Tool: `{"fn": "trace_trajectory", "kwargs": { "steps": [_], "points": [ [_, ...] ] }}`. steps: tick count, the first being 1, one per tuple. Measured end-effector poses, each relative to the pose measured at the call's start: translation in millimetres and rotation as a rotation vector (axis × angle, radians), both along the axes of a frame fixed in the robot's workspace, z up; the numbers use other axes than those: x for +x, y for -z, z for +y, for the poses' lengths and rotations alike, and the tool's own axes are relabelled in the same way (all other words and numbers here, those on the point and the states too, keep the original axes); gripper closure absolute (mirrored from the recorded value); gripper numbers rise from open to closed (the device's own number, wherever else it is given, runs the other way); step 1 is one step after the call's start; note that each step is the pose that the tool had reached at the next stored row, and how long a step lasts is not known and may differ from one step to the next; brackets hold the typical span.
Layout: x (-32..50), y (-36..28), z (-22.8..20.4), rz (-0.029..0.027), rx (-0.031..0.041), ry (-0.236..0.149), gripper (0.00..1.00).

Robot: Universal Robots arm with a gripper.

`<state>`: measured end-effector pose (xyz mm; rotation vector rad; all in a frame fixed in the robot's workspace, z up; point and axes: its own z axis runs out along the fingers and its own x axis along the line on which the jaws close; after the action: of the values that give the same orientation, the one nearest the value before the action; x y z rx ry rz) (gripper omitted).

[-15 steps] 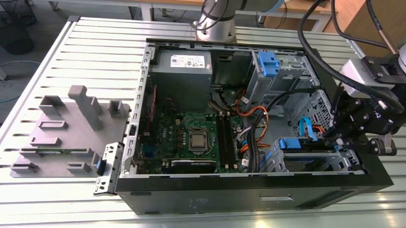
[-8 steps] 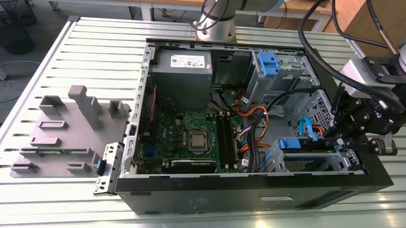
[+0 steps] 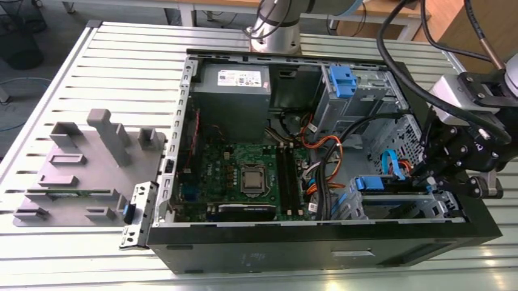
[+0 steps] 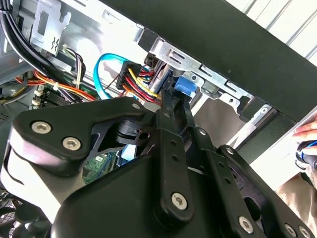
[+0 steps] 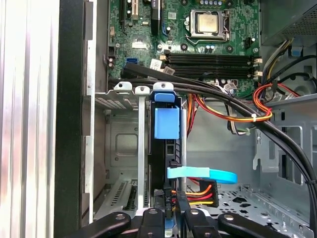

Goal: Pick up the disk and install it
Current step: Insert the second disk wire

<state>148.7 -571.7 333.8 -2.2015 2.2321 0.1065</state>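
Observation:
The disk (image 3: pixel 376 183) stands on edge in the grey metal bay (image 3: pixel 396 207) at the near corner of the open computer case, on the exterior view's right. In the first wrist view it is a dark slab (image 5: pixel 166 148) with a blue bracket tab on its far end. My gripper (image 3: pixel 423 177) is at the disk's cable end. Its black fingers sit close together in both wrist views, gripper (image 5: pixel 174 210) and gripper (image 4: pixel 173 96), at the disk's cable end.
Orange, yellow and black cables (image 5: pixel 233 106) and a light-blue data cable (image 5: pixel 203 173) cross beside the bay. The motherboard (image 3: pixel 242 176), power supply (image 3: pixel 233 85) and an upper cage with a blue tab (image 3: pixel 344 82) lie in the case. A grey fixture (image 3: pixel 81 163) sits on the slatted table. A hand (image 4: pixel 307 131) is outside the case.

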Motion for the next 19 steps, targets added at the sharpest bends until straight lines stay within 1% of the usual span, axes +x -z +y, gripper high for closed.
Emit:
{"fn": "trace_trajectory", "kwargs": {
  "steps": [8, 9, 10, 17, 19],
  "points": [
    [-0.2, 0.1, 0.0, 0.0000, 0.0000, 0.000, 0.76],
    [-0.3, 0.0, 0.0, 0.0000, -0.0002, 0.000, 0.78],
    [-0.3, 0.0, 0.0, 0.0000, -0.0003, 0.000, 0.84],
    [-0.5, 0.2, 0.0, 0.0000, 0.0000, 0.000, 0.84],
    [-0.5, -0.8, 0.1, 0.0000, 0.0005, 0.000, 0.84]
  ]
}}
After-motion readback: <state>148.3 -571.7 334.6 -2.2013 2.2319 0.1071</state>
